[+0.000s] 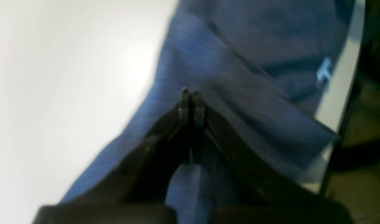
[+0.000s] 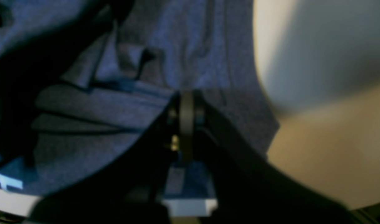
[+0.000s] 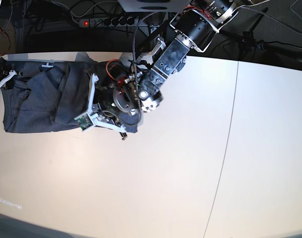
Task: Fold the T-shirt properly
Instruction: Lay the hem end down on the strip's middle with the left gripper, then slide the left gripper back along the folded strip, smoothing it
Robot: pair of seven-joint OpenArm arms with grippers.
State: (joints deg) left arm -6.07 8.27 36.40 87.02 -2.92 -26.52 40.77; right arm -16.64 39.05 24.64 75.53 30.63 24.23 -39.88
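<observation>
Left tool (image 1: 190, 93), jaws pressed together over the T-shirt (image 3: 46, 101); whether cloth is pinched between them cannot be told. Right tool (image 2: 187, 93), likewise closed, well above the folds. The T-shirt lies bunched along the counter (image 3: 190, 173) at its far left corner, no edge overhanging. To fold well, judge that both tools should lift matching edges evenly, keeping the cloth taut. White lettering (image 2: 6, 183) shows only as an unreadable fragment.
</observation>
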